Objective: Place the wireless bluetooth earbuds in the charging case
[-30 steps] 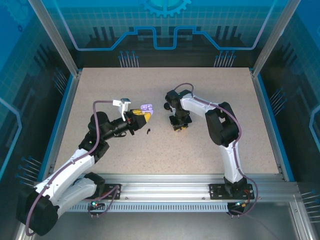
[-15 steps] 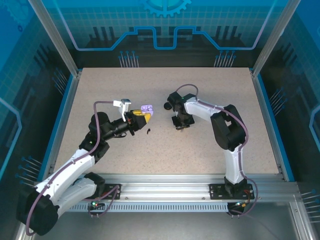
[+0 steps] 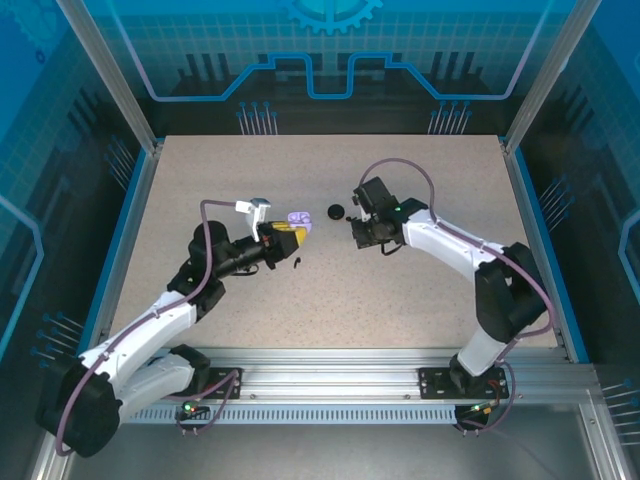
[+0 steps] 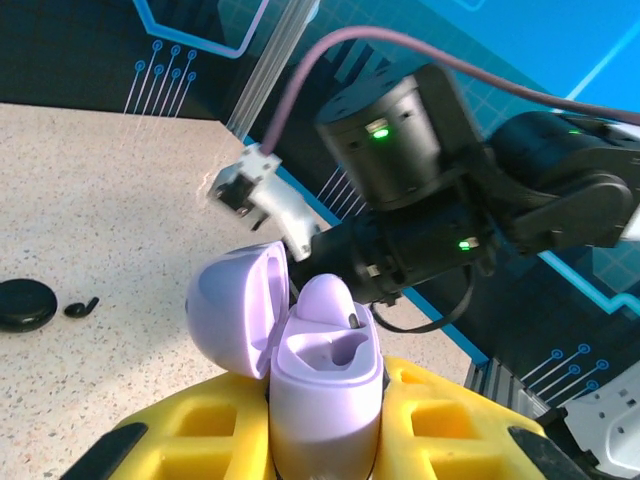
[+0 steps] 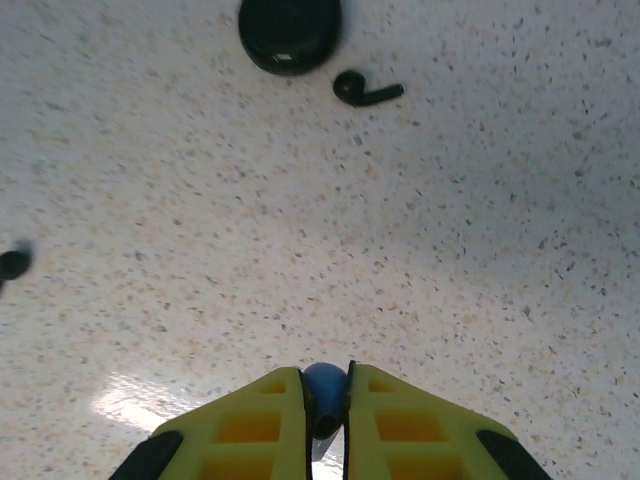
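**L arm's propping the lavender case open, R arm's got a bud pinched**

Setup makes sense imo. The left gripper (image 4: pixel 325 430) has the lavender case (image 4: pixel 325 365) clamped upright between its yellow fingers. The lid is flipped back to one side and the wells face up toward the other arm, prob so the case can't skate around the table (image 3: pixel 430 290) when something gets pushed in. Fingers are closed snug on the case body, one on each side. There's a rounded lump at the back of the wells, but can't tell if that's a bud already seated.

The right gripper (image 5: pixel 325 400) hangs over the table, near the case but apart from it. Its fingers are almost together, nipping a tiny pale thing right at the tips. Looks like a lavender earbud (image 5: pixel 324 383) to me. It's mostly hidden btwn the fingers tho, so which way the stem points is anyone's guess.

Other stuff:
- The black case (image 5: pixel 290 30) lies on the table and looks closed.
- One black earbud (image 5: pixel 367 92) sits just beside it, not touching.
- A second black earbud (image 3: pixel 297 263) lies loose near the left gripper, on the side toward the arm bases.

My read: the bud needs to go over an open well and down. Tiny part, tiny hole, so alignment's the risky bit, plus not knocking the lid.
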`<control>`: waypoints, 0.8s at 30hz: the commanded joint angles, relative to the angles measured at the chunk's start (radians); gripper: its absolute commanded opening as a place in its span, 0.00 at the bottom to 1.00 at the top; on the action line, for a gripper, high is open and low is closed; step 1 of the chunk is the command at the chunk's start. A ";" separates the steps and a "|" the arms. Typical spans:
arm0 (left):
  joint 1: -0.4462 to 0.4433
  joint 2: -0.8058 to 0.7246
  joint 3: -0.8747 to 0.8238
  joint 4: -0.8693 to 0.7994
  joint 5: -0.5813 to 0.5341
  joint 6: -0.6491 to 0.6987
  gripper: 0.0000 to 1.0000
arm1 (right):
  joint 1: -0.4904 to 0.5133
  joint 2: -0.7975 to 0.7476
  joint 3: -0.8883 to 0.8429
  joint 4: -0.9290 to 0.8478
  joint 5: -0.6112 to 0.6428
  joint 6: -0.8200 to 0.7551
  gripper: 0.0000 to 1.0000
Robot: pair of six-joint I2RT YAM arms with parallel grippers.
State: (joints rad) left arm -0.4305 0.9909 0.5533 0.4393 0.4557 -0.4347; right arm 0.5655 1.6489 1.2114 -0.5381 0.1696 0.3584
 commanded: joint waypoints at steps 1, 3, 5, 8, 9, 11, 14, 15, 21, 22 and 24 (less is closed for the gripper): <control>-0.008 0.028 0.007 0.026 -0.052 -0.032 0.09 | -0.012 -0.067 -0.033 0.091 -0.059 -0.021 0.13; -0.009 0.049 0.012 0.014 -0.082 -0.047 0.10 | -0.018 -0.094 -0.042 0.097 -0.088 -0.020 0.13; -0.010 0.079 0.014 0.003 -0.117 -0.061 0.10 | -0.021 -0.122 -0.051 0.102 -0.124 -0.022 0.13; -0.010 0.140 0.018 0.003 -0.152 -0.089 0.10 | -0.024 -0.161 -0.063 0.111 -0.177 -0.025 0.13; -0.011 0.164 0.019 0.013 -0.147 -0.096 0.09 | -0.025 -0.174 -0.068 0.114 -0.193 -0.026 0.13; -0.017 0.216 0.022 0.051 -0.132 -0.113 0.09 | -0.026 -0.200 -0.075 0.122 -0.231 -0.030 0.13; -0.029 0.281 0.029 0.099 -0.113 -0.124 0.09 | -0.031 -0.240 -0.089 0.142 -0.284 -0.038 0.13; -0.032 0.297 0.030 0.117 -0.106 -0.127 0.08 | -0.033 -0.254 -0.095 0.151 -0.298 -0.038 0.13; -0.040 0.385 0.001 0.316 -0.059 -0.167 0.09 | -0.040 -0.355 -0.148 0.251 -0.372 -0.033 0.13; -0.040 0.396 -0.006 0.352 -0.056 -0.174 0.09 | -0.039 -0.369 -0.158 0.271 -0.379 -0.030 0.13; -0.043 0.416 -0.004 0.387 -0.042 -0.178 0.09 | -0.041 -0.393 -0.175 0.308 -0.387 -0.027 0.13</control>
State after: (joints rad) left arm -0.4633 1.3846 0.5533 0.6769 0.3725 -0.5873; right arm 0.5346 1.2942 1.0603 -0.3195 -0.1646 0.3359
